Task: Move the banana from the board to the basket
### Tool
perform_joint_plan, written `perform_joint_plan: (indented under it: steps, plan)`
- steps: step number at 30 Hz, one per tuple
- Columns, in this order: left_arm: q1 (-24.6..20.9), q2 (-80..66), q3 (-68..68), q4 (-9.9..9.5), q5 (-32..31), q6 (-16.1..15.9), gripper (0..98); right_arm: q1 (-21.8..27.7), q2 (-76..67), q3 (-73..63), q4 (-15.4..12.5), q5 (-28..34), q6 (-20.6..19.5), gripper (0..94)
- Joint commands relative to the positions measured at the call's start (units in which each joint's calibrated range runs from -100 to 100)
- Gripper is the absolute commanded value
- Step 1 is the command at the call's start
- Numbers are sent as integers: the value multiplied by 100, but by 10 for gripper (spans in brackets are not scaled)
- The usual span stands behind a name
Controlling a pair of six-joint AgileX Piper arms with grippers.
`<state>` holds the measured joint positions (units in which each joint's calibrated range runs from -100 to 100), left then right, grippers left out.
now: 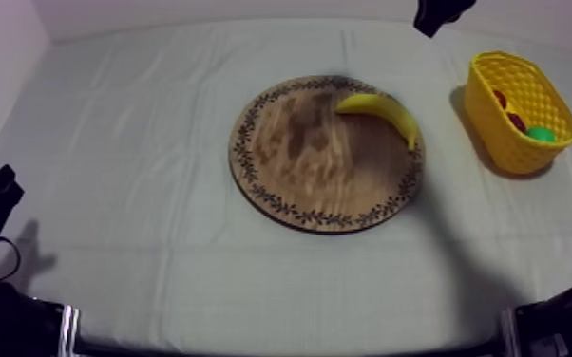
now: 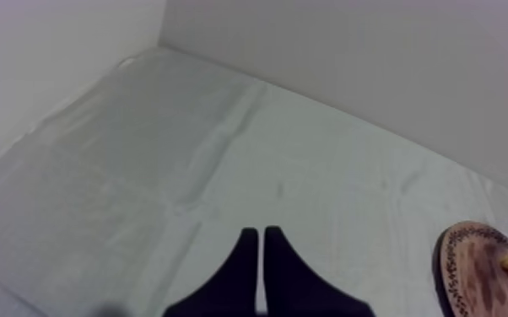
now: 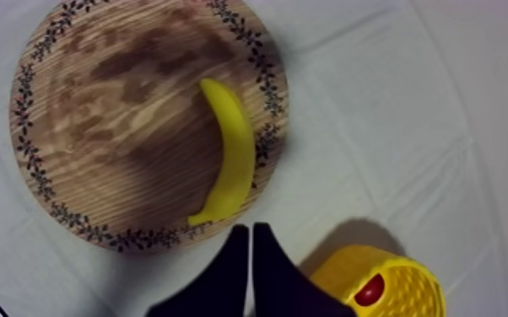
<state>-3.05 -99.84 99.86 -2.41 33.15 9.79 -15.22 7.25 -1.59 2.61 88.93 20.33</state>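
A yellow banana (image 1: 380, 112) lies curved along the far right rim of the round wooden board (image 1: 299, 157) in the middle of the table. The yellow basket (image 1: 499, 133) stands to the right of the board. My right gripper (image 3: 251, 229) hangs high above the gap between board and basket, shut on nothing, its fingers a narrow wedge just past the banana's (image 3: 232, 152) near tip. From the top view that arm (image 1: 439, 13) comes in at the upper right. My left gripper (image 2: 262, 232) rests shut low at the left (image 1: 3, 178), far from the board (image 2: 477, 270).
Inside the basket (image 3: 337, 270) lie a small red fruit (image 3: 370, 289), another red one (image 1: 516, 122) and a green item (image 1: 540, 134). White walls bound the table at the back and left. Bare cloth spreads left of and in front of the board.
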Motion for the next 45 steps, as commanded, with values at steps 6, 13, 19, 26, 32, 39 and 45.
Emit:
perform_joint_plan:
  steps: [6, 13, 19, 26, 32, 39, 45]
  plan:
    - [-2, 2, 3, -1, -1, 0, 1, -20, 101, -160, 101, 177, -12, 234]
    - [-2, 2, 3, -1, -1, 0, 1, -98, 133, -257, 219, 375, -394, 596]
    - [-2, 2, 3, -1, -1, 0, 1, -156, 275, -234, 264, 342, -503, 691]
    - [-2, 2, 3, -1, -1, 0, 1, -176, 693, 46, 292, -11, -544, 704]
    - [-2, 2, 3, -1, -1, 0, 1, -168, 1237, 306, 325, -510, -576, 697]
    - [-2, 2, 3, -1, -1, 0, 1, -156, 1864, 350, 432, -1029, -634, 698]
    - [-2, 2, 3, -1, -1, 0, 1, -135, 2271, 343, 555, -1323, -672, 699]
